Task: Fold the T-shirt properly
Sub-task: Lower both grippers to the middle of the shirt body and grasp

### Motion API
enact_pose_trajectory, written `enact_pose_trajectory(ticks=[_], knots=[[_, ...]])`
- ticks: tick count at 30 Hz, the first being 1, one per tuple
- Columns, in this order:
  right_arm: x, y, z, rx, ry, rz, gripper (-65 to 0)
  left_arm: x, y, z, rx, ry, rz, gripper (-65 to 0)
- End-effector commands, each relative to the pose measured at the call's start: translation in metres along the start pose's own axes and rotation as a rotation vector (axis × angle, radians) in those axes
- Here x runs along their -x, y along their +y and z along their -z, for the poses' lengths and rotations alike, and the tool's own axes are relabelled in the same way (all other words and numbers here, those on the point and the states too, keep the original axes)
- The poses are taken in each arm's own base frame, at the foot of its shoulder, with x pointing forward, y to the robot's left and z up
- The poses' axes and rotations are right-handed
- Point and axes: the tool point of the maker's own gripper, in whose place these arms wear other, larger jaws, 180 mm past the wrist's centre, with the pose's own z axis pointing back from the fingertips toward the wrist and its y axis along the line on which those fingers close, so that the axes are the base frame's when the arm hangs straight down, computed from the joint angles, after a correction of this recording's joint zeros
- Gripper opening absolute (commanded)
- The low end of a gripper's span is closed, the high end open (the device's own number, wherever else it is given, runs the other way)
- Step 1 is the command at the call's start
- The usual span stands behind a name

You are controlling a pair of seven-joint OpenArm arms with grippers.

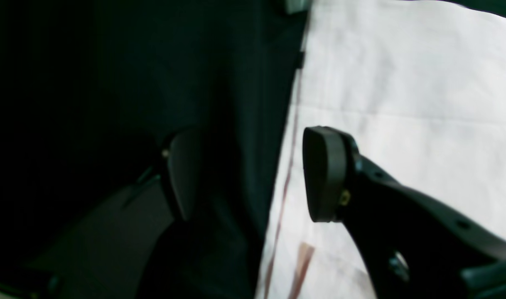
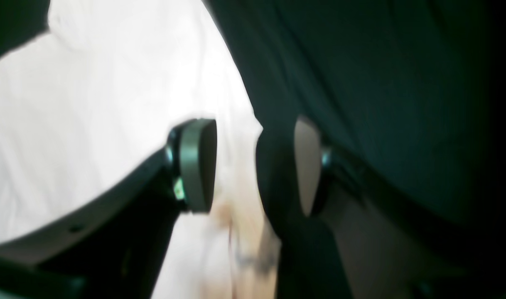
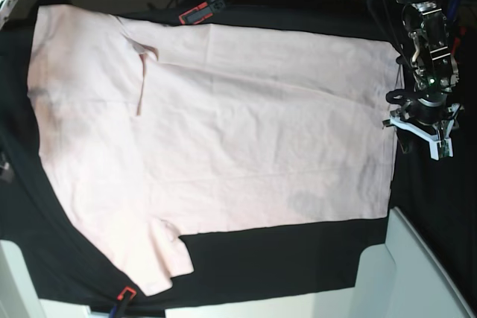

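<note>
A large black cloth [image 3: 298,258] covers the work surface, pinned by clamps at the upper middle [image 3: 195,13] and at the bottom left of the base view. The pale pink T-shirt [image 3: 246,139] lies across it, filling most of the frame, one sleeve toward the upper left, the other at the lower left, the hem running down the right side.

The upper side and its sleeve are already folded in over the body; judging by this, the task is under way, with the arms lining up on an edge to grasp.

In the base view one arm hangs at the right, its gripper [image 3: 425,128] just beside the hem. From the left wrist view, the left gripper [image 1: 249,174] stands with jaws apart and nothing between them, straddling the line where pink fabric meets black cloth. In the right wrist view (blurred), the right gripper [image 2: 255,166] likewise stands parted and empty over a shirt edge; part of its arm shows at the left edge of the base view.

The next move likely calls for lowering onto a single layer at the edge, pinching only pink fabric and not the cloth beneath.

Open black cloth lies along the bottom and right; the clamps and cables along the top edge leave less room there.
</note>
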Motion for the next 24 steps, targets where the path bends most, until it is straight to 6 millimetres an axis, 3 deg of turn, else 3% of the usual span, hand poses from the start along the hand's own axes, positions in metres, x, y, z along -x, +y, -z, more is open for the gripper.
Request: enact_pose_trajectory(ticks=[1, 7, 10, 14, 20, 24], knots=[[-0.018, -0.001, 0.005, -0.010, -0.036, -0.005, -35.5, -0.018, 0.009, 0.001, -0.018, -0.052, 0.009, -27.0], [-0.015, 0.016, 0.065, -0.022, 0.023, -0.125, -34.7, -0.018, 0.009, 0.001, -0.018, -0.052, 0.007, -27.0], [-0.008, 0.022, 0.087, -0.023, 0.049, -0.128, -29.2, -0.019, 0.009, 0.001, -0.018, -0.052, 0.008, -27.0], [-0.008, 0.019, 0.098, -0.020, 0.032, -0.048, -19.7, -0.016, 0.009, 0.001, -0.018, -0.046, 0.007, -27.0], [-0.003, 0.035, 0.106, -0.045, 0.033, -0.044, -19.2, -0.014, 0.010, 0.001, -0.019, -0.042, 0.007, -27.0], [0.026, 0.057, 0.119, -0.067, 0.112, -0.126, -19.0, -0.013, 0.009, 0.000, -0.019, -0.040, 0.007, -27.0]])
